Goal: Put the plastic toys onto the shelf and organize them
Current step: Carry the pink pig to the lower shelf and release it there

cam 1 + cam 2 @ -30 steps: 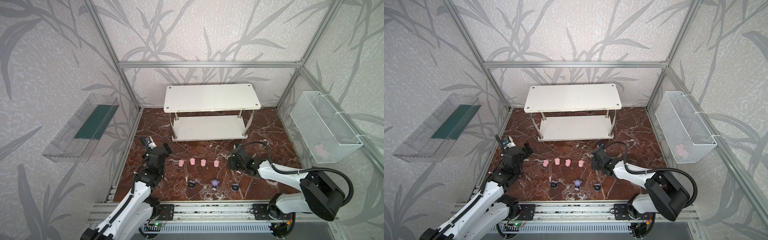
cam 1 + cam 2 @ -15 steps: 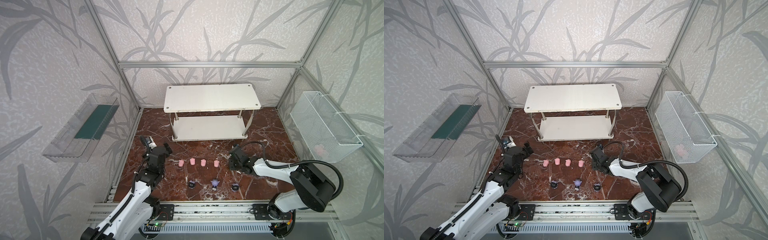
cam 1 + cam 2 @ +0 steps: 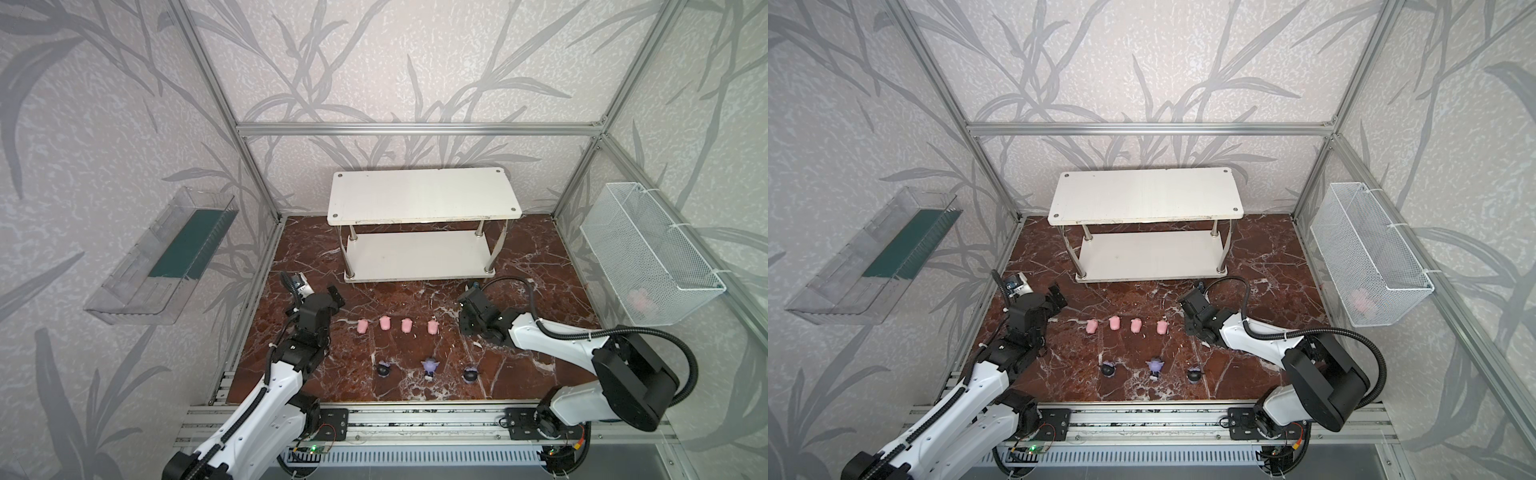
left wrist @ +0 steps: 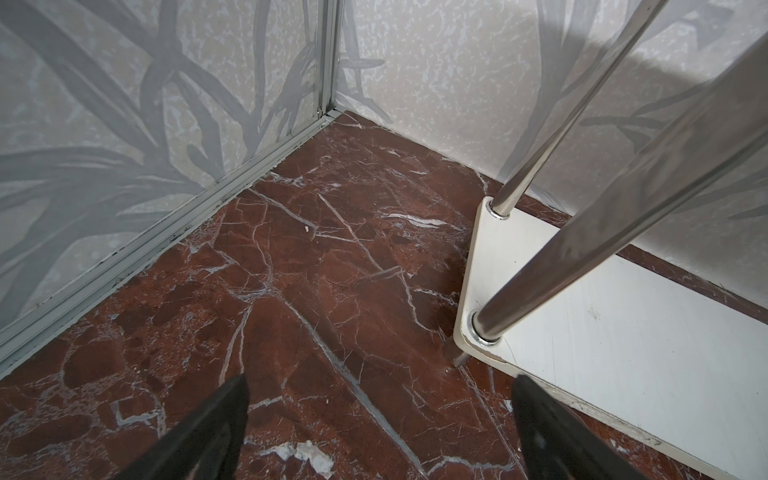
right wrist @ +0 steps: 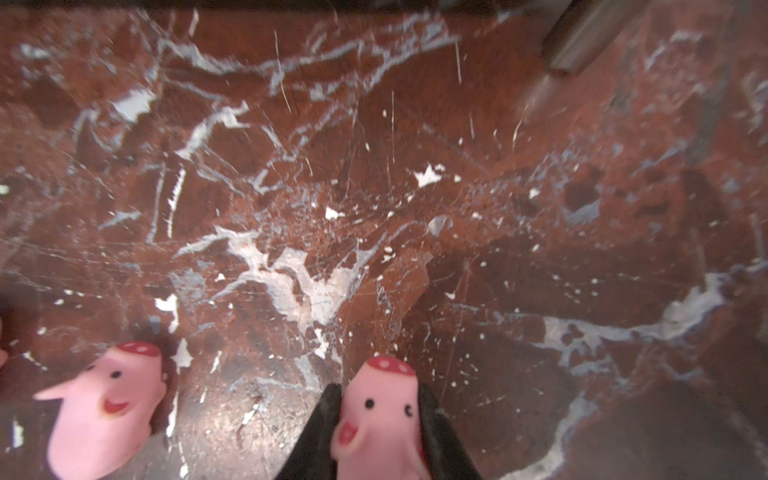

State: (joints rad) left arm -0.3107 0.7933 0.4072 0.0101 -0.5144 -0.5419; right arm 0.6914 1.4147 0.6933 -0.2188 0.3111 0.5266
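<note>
Right end effector (image 5: 378,390) has closed since a second ago, its jaws now clamped on the flanks of a piglet (image 5: 378,424), and the arm behind it has shifted slightly; the left arm has not moved. Left end effector (image 4: 378,384) hangs with jaws wide apart and empty over the counter (image 3: 540,257), near a corner of the lower board of the shelf (image 3: 424,195). The gripped piglet is at the right end of the pink row on the counter, hidden under the end effector in both top views, with its neighbour (image 5: 104,407) just beside it; whether it has left the surface I cannot tell. Three figurines (image 3: 430,368) stand in a line nearer the arms, and both shelf boards are bare. I judge the piglet very light, matte and somewhat soft (rubbery, going by its rounded look), so a gentle pinch across the body behind the snout should hold, while a hard squeeze may deform it or pop it out. No brand, label or writing is legible; the piglets show only painted dot eyes, red mouths and red snouts
</note>
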